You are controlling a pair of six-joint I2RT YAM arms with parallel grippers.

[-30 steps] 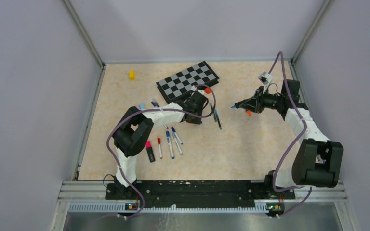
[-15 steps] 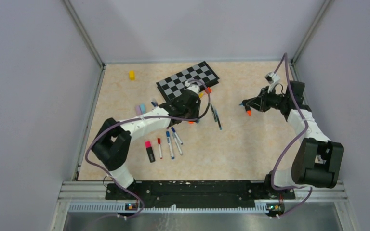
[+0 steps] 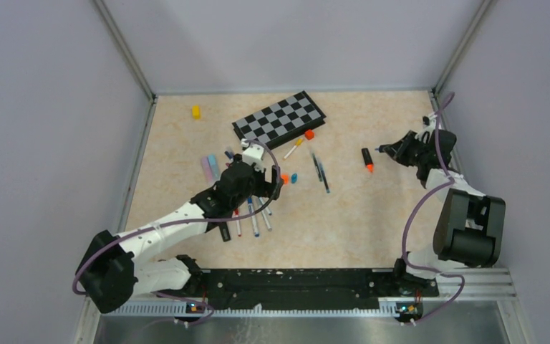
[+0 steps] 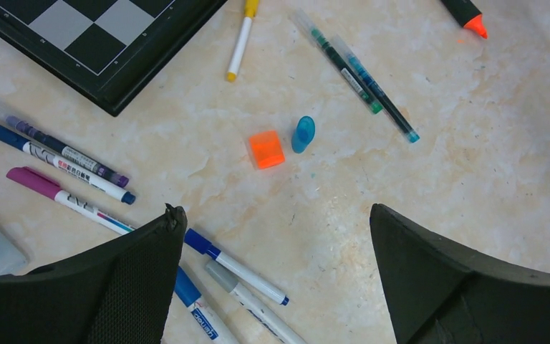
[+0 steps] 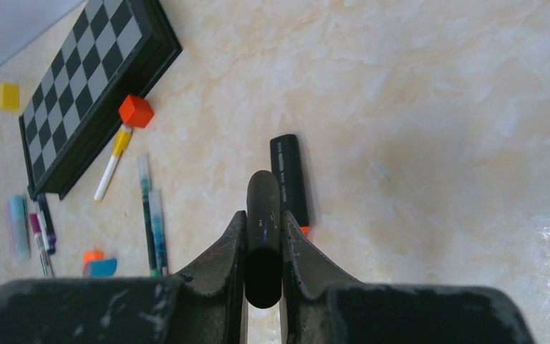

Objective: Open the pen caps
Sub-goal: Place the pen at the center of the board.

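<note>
left end effector [image 4: 276, 215]: spread apart, held over orange cap [image 4: 266, 150] and blue cap [image 4: 303, 134], mid tabletop [image 4: 473, 143] | right end effector [image 5: 263, 222]: clamped on uncapped blue highlighter, near right edge | other highlighter [image 5: 288, 172]: laid uncapped beside it

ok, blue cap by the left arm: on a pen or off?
Off. The blue cap lies loose beside an orange cap, no pen in it.
</note>
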